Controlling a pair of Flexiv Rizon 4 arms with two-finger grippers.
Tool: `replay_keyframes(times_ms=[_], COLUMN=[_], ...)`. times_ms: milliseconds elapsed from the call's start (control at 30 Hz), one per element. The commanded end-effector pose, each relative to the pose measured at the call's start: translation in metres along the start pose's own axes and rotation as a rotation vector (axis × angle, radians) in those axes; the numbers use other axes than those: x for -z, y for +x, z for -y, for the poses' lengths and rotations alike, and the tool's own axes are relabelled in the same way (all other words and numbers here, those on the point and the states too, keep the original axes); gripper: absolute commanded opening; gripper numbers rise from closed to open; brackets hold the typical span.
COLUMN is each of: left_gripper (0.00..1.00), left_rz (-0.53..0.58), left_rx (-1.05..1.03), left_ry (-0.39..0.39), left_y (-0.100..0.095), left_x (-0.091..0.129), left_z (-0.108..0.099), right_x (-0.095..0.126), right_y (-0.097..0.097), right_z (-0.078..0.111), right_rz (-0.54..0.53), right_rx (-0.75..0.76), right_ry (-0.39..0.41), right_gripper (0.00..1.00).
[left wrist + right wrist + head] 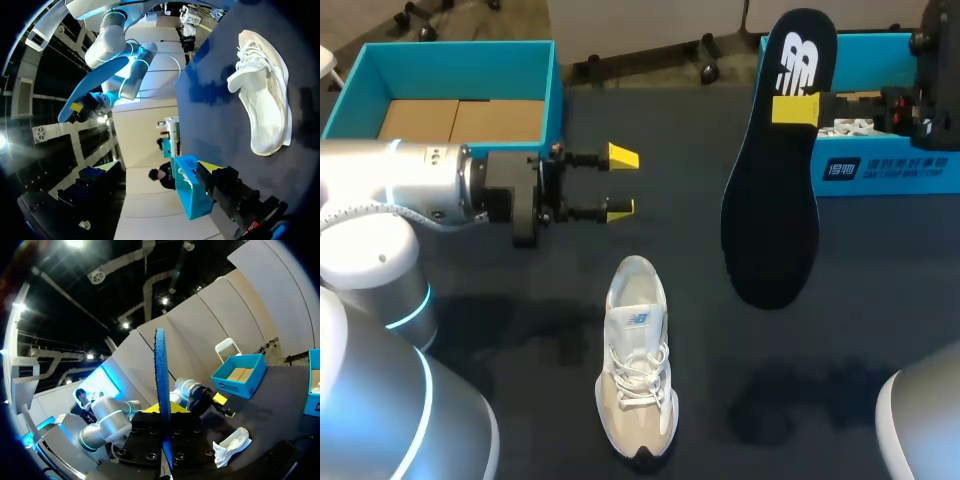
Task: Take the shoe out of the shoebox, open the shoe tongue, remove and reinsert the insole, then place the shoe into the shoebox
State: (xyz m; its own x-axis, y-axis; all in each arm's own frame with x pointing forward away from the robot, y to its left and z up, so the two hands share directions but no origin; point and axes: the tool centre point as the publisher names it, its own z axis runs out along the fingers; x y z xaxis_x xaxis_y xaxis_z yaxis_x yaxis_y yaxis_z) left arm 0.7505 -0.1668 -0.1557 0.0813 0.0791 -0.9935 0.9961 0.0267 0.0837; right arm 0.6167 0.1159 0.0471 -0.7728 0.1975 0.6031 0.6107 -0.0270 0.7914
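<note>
A white and beige sneaker (636,365) lies on the dark table near the front, heel opening toward the back; it also shows at shoe (265,110) and shoe (231,445). My right gripper (796,108) is shut on the dark insole (770,200), which hangs upright in the air, high over the table's right side. In the right wrist view the insole (161,380) stands edge-on between the fingers. My left gripper (618,182) is open and empty, held level behind and to the left of the shoe.
An open blue shoebox (460,70) with a brown cardboard floor stands at the back left. A second blue box (880,165) holding a white sneaker sits at the back right, behind the insole.
</note>
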Motion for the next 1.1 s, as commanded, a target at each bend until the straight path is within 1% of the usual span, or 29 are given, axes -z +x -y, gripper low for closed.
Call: replay_keyframes(times_ms=[33, 100, 233, 433, 600, 1100], left_gripper=[1.00, 1.00, 1.00, 1.00, 1.00, 1.00], left_rz=[0.002, 0.002, 0.002, 0.002, 0.002, 0.002], left_rx=[-0.002, -0.002, -0.002, -0.002, -0.002, -0.002], left_ry=[0.001, 0.001, 0.001, 0.001, 0.001, 0.001], left_y=[0.001, 0.001, 0.001, 0.001, 0.001, 0.001], left_x=[-0.002, -0.002, -0.002, -0.002, -0.002, -0.002], left_z=[-0.001, -0.001, -0.001, -0.001, -0.001, -0.001], right_x=[-0.010, -0.017, -0.028, -0.052, -0.065, -0.065], right_y=[-0.024, -0.041, -0.074, -0.115, -0.144, -0.144], right_z=[-0.015, -0.023, -0.035, -0.043, -0.049, -0.049], right_rz=[-0.011, -0.019, -0.014, -0.021, -0.038, -0.038], right_rx=[-0.043, -0.079, -0.145, -0.230, -0.297, -0.297], right_ry=[0.028, 0.060, 0.069, 0.128, 0.170, 0.170], right_gripper=[0.00, 0.00, 0.00, 0.00, 0.00, 0.00])
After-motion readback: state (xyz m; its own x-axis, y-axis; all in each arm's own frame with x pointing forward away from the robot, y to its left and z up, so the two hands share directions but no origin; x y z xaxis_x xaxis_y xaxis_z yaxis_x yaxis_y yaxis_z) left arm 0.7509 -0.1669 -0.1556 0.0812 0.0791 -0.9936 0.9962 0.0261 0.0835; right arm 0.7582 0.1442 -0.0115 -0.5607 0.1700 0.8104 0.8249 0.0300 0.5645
